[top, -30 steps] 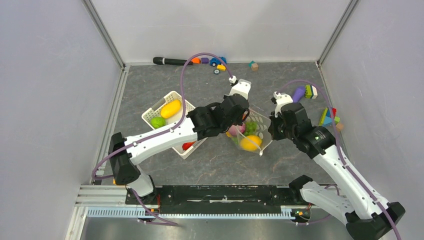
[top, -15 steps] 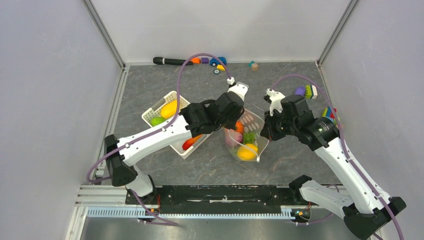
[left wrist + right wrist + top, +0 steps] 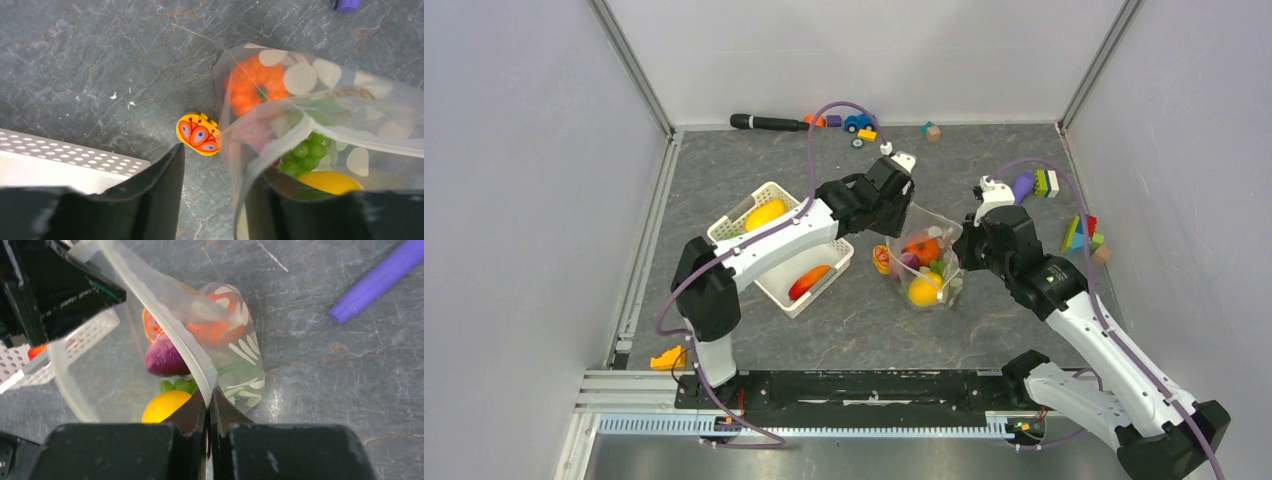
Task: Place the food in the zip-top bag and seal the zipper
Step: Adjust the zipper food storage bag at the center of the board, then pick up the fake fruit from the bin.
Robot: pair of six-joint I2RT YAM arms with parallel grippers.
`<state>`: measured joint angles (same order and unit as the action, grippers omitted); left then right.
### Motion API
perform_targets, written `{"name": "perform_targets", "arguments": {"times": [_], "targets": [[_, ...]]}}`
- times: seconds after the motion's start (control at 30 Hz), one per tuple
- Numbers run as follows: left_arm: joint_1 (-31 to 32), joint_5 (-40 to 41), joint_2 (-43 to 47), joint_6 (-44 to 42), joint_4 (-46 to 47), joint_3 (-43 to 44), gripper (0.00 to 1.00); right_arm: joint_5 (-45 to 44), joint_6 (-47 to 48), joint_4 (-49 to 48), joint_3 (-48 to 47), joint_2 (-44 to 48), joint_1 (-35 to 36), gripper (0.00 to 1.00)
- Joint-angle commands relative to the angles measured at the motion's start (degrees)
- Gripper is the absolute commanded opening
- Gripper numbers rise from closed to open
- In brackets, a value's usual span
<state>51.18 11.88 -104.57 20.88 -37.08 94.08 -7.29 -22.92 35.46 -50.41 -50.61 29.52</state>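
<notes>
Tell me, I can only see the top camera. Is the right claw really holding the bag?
Observer: Yes. In the right wrist view, the right claw is shut on the rim of the zip-top bag.
Operator: And the left claw?
Observer: The left claw is open; the bag's edge sits between its fingers, not squeezed.
Operator: What's that little orange thing beside the bag?
Observer: A butterfly toy, its painted wings facing up, lying on the table outside the bag.
</notes>
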Motion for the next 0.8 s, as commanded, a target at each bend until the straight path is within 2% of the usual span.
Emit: {"name": "perform_targets", "arguments": {"times": [0.0,0.1,0.13,0.27,0.37,0.5,0.6,0.7,0.77], "targets": [[-0.1,-3.2,2.4,-3.9,5.0,2.3,0.66,-5.6,-2.6,-10.6,0.9,1.5,-0.1,0.06],[-0.1,-5.2,5.4,-5.0,6.1,0.4,0.97,-6.5,-3.5,-13.4,1.5,1.5,-0.1,0.08],[-0.1,-6.4,6.9,-5.4,6.2,-0.2,1.0,-6.5,-3.5,-14.2,1.7,1.3,-0.1,0.08],[-0.1,-14.5,15.3,-7.7,7.6,-7.0,1.0,-3.6,-1.8,-17.6,3.5,1.6,-0.1,0.09],[-0.1,-14.7,24.1,-6.2,9.8,-14.7,1.0,-2.4,-1.5,-19.9,5.1,1.6,-0.1,0.09],[-0.1,-8.4,34.9,-2.7,11.7,-24.7,1.0,-0.2,-1.0,-21.5,6.1,0.2,-0.1,0.09],[-0.1,-1.2,40.1,-1.3,9.3,-31.2,1.0,2.2,0.5,-20.6,5.7,-0.7,-0.1,0.08],[-0.2,11.1,39.8,2.7,1.3,-32.1,1.0,3.0,1.4,-20.7,5.9,-0.4,-0.1,0.06],[-1.4,15.7,37.6,6.2,-2.8,-31.8,1.0,2.5,1.4,-20.9,6.3,0.2,-0.1,0.06]]}}
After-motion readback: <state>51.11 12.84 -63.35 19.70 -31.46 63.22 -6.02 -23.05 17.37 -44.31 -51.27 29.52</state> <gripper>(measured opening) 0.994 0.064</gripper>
